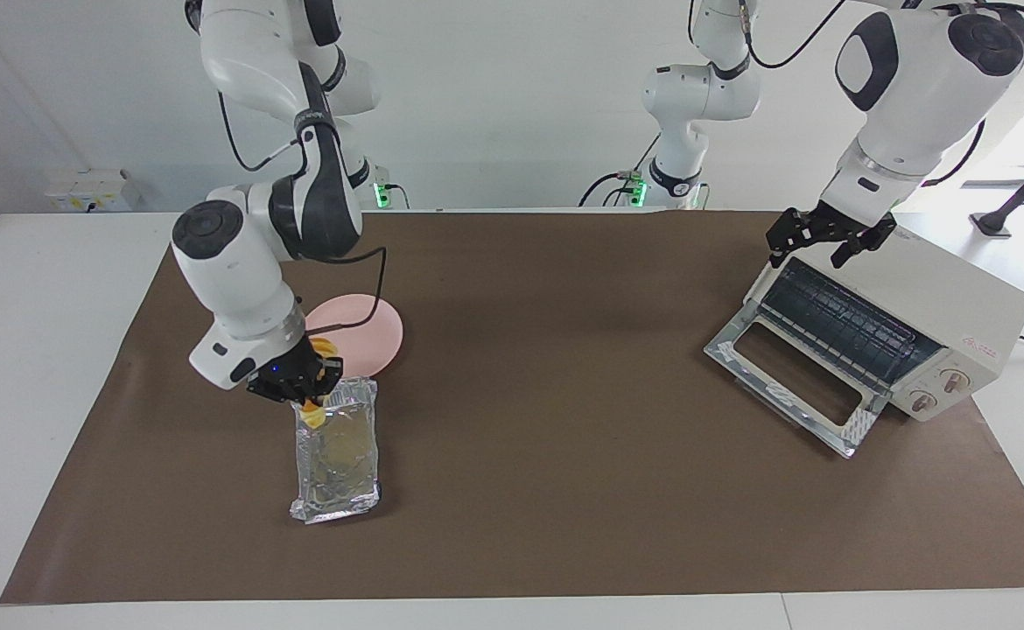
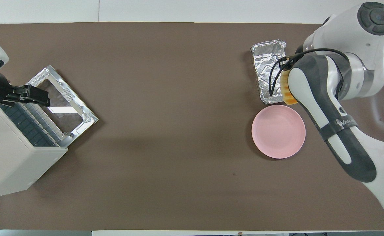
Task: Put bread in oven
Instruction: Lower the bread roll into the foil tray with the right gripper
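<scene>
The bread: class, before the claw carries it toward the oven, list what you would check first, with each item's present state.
1. Bread gripped by right claw: ok.
2. Bread clear of foil tray: ok.
3. Oven door down: ok.
4. Rack free: ok.
5. Left claw out of the oven mouth: not ok, it hangs over the top edge.
6. Pink plate out of the way: ok.
</scene>
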